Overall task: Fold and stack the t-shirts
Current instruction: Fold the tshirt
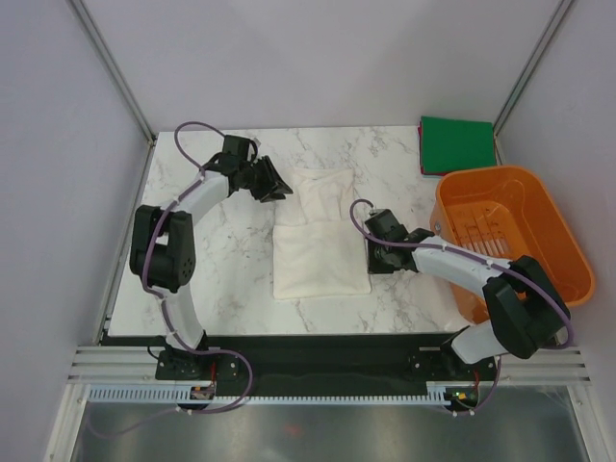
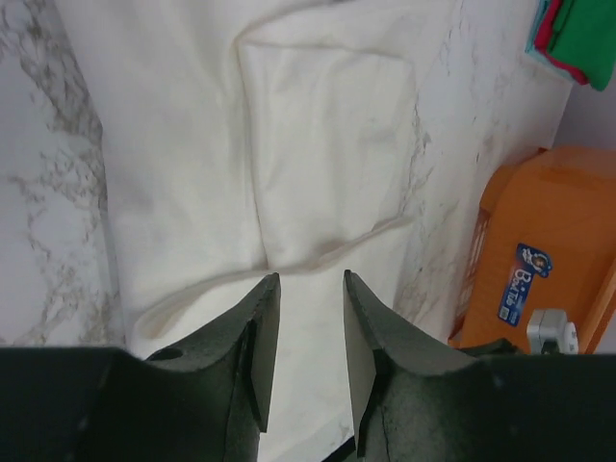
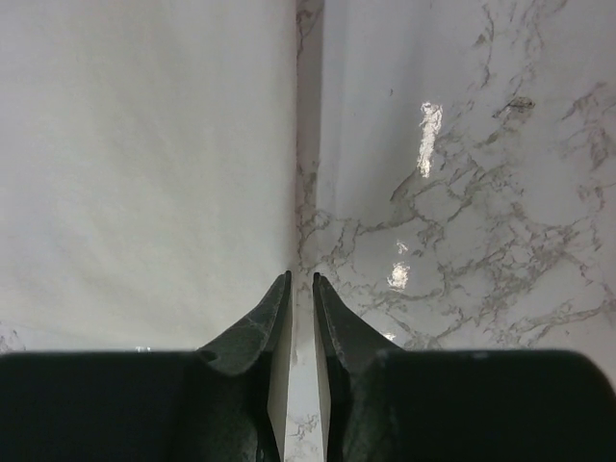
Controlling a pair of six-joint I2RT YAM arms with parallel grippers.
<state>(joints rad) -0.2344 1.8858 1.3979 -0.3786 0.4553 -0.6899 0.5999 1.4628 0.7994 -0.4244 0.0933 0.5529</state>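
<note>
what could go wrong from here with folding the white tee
1. The right end effector sits right at the edge of the white t-shirt with its jaws nearly together; it may catch only a sliver of cloth, or none, and the fold could slip.
2. The left end effector stands open over a loose, curled hem; closing there might grab one layer and pull the fold askew.
3. The orange basket is close beside the right arm; a wide swing could knock it.

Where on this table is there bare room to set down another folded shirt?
The widest bare marble is left of the white shirt, bordered by the left arm. A smaller patch lies at the far edge between it and the green shirt. The right side is crowded: right arm and orange basket close it in.
</note>
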